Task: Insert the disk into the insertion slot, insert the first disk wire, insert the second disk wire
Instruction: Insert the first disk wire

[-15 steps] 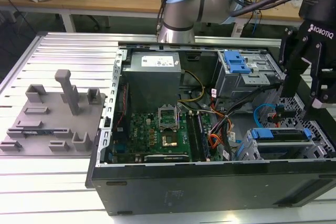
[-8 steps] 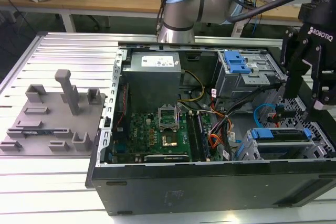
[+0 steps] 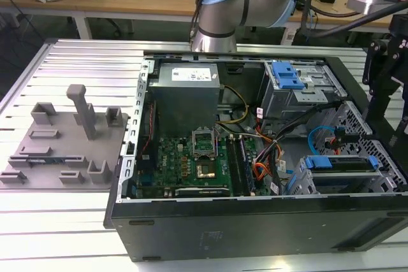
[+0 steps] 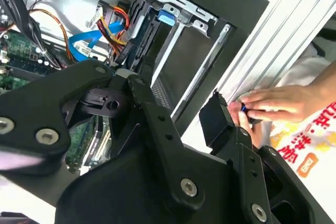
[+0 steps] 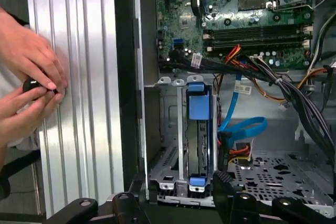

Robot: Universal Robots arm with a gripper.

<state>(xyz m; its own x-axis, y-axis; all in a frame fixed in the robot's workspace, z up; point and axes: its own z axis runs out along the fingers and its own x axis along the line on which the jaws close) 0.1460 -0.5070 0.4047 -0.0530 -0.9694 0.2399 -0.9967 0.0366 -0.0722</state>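
Observation:
The disk (image 5: 197, 129), silver in a bright blue carrier, sits inside the grey perforated insertion slot (image 5: 167, 169) at the case's front corner; it also appears in the exterior view (image 3: 341, 164) and the second wrist view (image 4: 166, 16). The blue second disk wire (image 5: 242, 128) loops beside it. The orange, red and black first disk wire (image 5: 239, 150) ends close to the disk's edge. I cannot tell whether either plug is seated. My gripper (image 5: 173, 203) hangs open above the slot's outer end, holding nothing; its black linkage shows in the second wrist view (image 4: 170, 98).
A person's hands (image 5: 29, 87) hold a small dark object on the ribbed aluminium table (image 5: 84, 129), just outside the case wall and close to my gripper. The motherboard (image 3: 191, 157), power supply (image 3: 188, 93) and a larger cage with a blue latch (image 3: 287, 78) occupy the case. A grey fixture plate (image 3: 64, 144) lies at the exterior view's left.

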